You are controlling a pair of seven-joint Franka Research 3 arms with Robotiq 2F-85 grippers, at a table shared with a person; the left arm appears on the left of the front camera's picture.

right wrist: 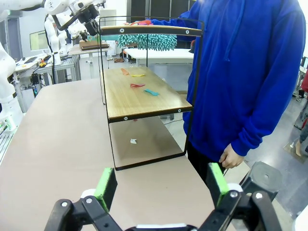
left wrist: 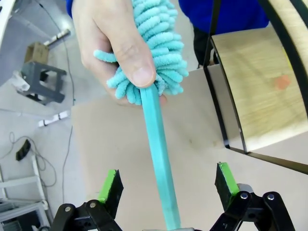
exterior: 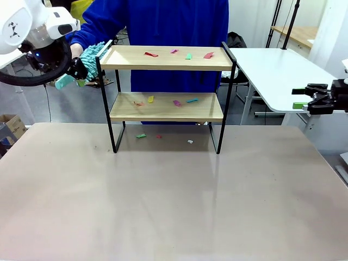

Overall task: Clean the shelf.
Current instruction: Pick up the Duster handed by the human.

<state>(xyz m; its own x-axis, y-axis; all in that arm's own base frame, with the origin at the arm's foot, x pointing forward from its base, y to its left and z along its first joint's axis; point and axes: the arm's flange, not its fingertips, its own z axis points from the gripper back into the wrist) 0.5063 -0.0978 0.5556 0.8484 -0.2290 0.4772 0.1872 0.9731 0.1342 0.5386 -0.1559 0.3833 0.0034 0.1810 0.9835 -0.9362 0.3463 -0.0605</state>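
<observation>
The shelf [exterior: 125, 58] stands at the middle of the tabletop's [exterior: 163, 201] far edge, right in front of the person. From what I see, none of the cleaning is done. Coloured paper scraps [exterior: 151, 54] are scattered along the top board and more scraps [exterior: 176, 102] lie on the lower board. A few bits [exterior: 141, 135] also sit on the tabletop between the shelf's legs.

Just off the shelf's left end, the person's hand [left wrist: 110, 43] grips the fluffy head of a teal duster [left wrist: 161, 29] and offers its handle [left wrist: 159, 144] to my left gripper [left wrist: 167, 175]. In the left wrist view the handle runs down between the green pads [left wrist: 109, 185]. The jaws stand apart on either side of it with clear gaps, so I do not count it as gripped yet.

My right gripper [exterior: 302, 98] hangs beyond the tabletop's right edge, facing the shelf's right end. Its jaws are spread wide and hold nothing.

I judge this to be the handover of the tool. What remains is taking the duster, sweeping both boards, and probably clearing the bits on the tabletop underneath.
</observation>
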